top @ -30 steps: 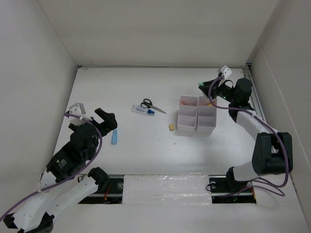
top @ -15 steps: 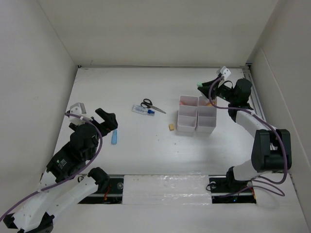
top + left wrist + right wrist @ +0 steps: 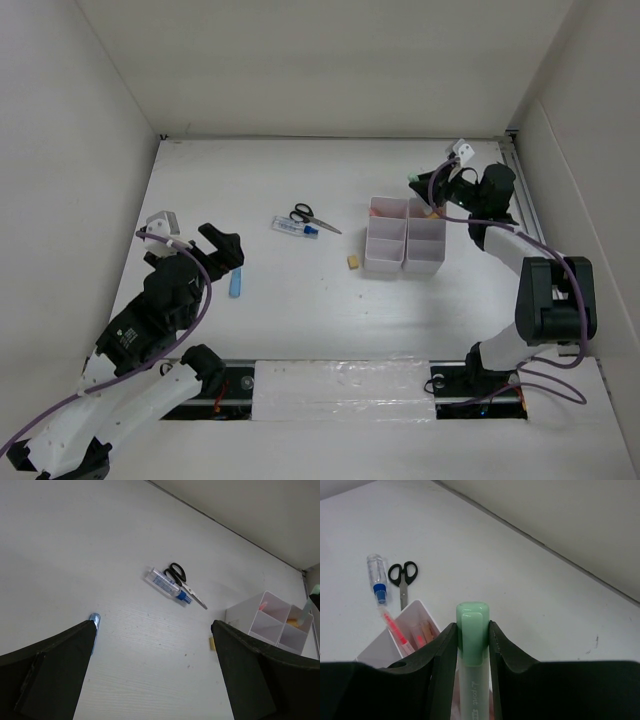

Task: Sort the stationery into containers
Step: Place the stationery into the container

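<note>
Over the last second the right arm has edged slightly toward the organiser (image 3: 385, 266); the left has barely stirred. The green highlighter (image 3: 472, 652) sits clamped in the narrow jaws of the right gripper (image 3: 428, 186), cap outward, tilted, above the organiser's 1 o'clock corner. To finish well, I would centre it over one compartment, tip it nose-down and release only once the tip is inside the walls. Scissors (image 3: 305, 214) and tube (image 3: 295, 227) lie at the organiser's 9 o'clock. The left gripper (image 3: 224, 250) hangs wide open by the light blue marker (image 3: 236, 285), at 8 o'clock.
</note>
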Tool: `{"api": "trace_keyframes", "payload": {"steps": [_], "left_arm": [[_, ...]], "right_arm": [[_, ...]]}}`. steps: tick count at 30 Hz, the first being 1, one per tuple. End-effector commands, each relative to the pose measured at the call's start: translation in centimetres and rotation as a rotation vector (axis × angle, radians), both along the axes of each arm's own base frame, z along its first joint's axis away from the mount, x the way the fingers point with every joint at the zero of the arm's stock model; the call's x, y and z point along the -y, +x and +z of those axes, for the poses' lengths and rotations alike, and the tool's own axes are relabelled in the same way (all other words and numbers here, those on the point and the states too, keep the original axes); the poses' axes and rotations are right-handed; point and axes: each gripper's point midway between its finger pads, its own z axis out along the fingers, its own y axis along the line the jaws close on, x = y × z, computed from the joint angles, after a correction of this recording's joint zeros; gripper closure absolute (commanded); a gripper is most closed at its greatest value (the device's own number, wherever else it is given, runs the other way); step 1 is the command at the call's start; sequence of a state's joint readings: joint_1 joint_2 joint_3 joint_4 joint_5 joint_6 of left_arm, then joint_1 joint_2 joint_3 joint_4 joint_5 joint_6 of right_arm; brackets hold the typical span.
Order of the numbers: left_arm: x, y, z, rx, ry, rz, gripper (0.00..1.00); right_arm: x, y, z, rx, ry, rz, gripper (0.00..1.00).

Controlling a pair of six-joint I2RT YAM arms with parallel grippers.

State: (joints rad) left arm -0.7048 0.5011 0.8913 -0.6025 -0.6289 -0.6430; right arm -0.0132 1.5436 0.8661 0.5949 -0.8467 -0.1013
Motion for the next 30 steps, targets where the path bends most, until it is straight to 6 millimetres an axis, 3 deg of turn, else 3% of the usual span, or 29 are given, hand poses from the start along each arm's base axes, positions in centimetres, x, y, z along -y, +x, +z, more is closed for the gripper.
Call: {"api": "trace_keyframes", "payload": {"steps": [1, 6, 10, 21, 22, 24, 30], "left_arm": [[0.2, 0.4, 0.3, 0.020, -0.001, -0.004, 0.00], [0.2, 0.3, 0.7, 0.034, -0.013, -0.003, 0.00], [0.2, 0.3, 0.7, 0.034, -0.013, -0.003, 0.00], [0.2, 0.3, 0.7, 0.034, -0.013, -0.003, 0.00], [0.2, 0.3, 0.7, 0.034, -0.013, -0.003, 0.00], [0.2, 0.3, 0.7, 0.034, -0.013, -0.003, 0.00], [0.2, 0.4, 0.5, 0.027, 0.001, -0.006, 0.00]], "right_arm": [[0.5, 0.3, 0.6, 0.057, -0.011, -0.023, 0.98], [1.0, 0.3, -0.6, 0.030, -0.014, -0.058, 0.95], [1.1, 0.3, -0.4, 0.030, -0.015, -0.072, 0.94], [0.5, -2.0, 2.4, 0.089, -0.007, -0.065, 0.74], [0.5, -2.2, 1.7, 0.069, -0.007, -0.065, 0.69], [0.2, -2.6, 2.3, 0.080, -0.014, -0.064, 0.69], [0.4, -2.3, 1.5, 0.055, -0.026, -0.090, 0.69]]}}
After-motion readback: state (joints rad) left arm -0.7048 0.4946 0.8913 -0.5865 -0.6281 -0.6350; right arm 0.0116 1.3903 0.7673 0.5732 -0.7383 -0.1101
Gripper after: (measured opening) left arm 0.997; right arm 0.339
